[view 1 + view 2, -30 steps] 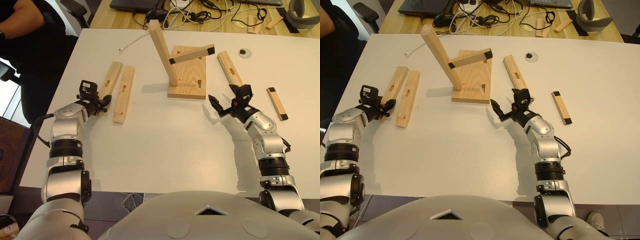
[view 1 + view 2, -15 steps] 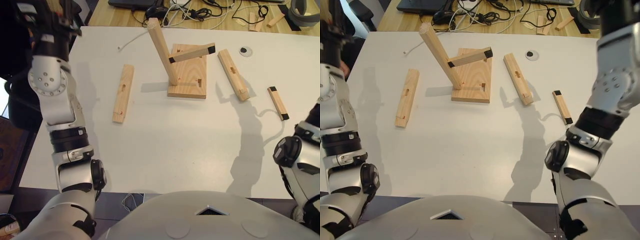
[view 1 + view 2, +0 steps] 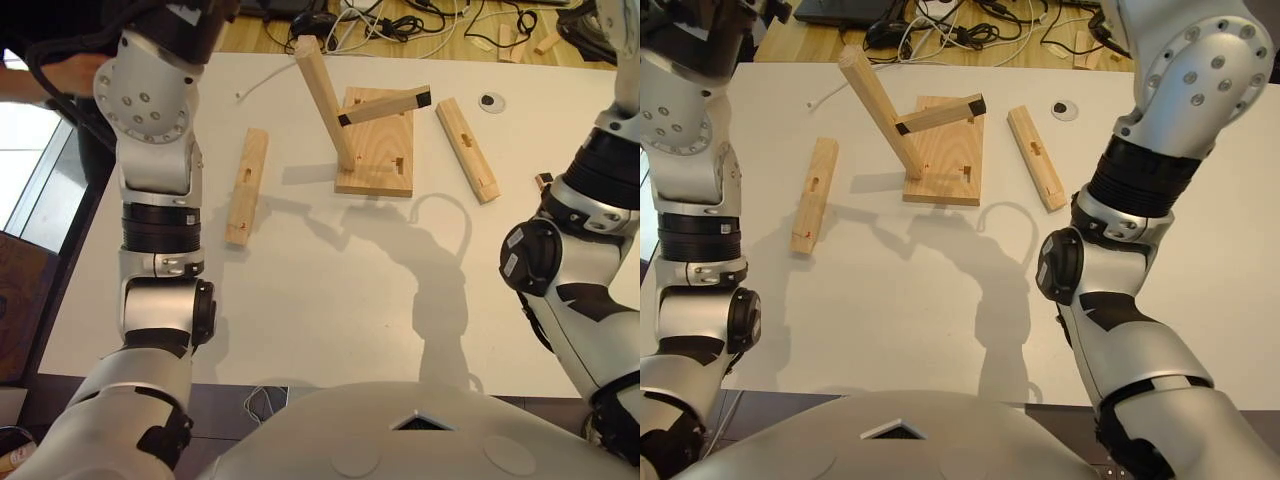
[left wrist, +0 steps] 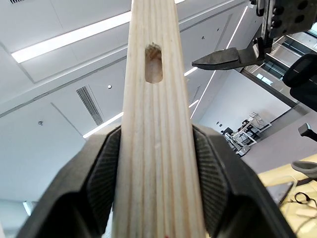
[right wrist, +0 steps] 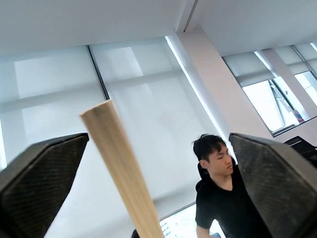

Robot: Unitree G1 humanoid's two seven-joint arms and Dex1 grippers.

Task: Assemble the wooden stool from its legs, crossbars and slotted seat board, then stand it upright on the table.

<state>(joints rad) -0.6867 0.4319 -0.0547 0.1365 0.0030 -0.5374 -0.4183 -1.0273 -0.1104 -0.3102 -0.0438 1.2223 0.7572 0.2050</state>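
The slotted seat board (image 3: 385, 160) lies flat at the table's far middle. A leg (image 3: 323, 95) stands tilted in it, and a black-tipped crossbar (image 3: 385, 105) runs from that leg over the board. Loose on the table are one slotted leg (image 3: 247, 186) left of the board and another (image 3: 466, 148) to its right. Both arms are raised high above the table. My left gripper (image 4: 158, 148) is shut on a third slotted wooden leg (image 4: 154, 119). My right gripper (image 5: 158, 144) is open, its fingers wide apart, with that leg's end (image 5: 119, 158) between them, untouched.
A short black-tipped piece (image 3: 542, 181) peeks out beside my right arm. A small round disc (image 3: 490, 102) and a white cable (image 3: 262, 90) lie at the table's far side. Behind is a wooden desk with cables (image 3: 400, 20) and a laptop.
Both arms have swung up from the table. The left gripper lifted one of the two legs that lay at the left. The right gripper stayed open and rose to that leg's end.
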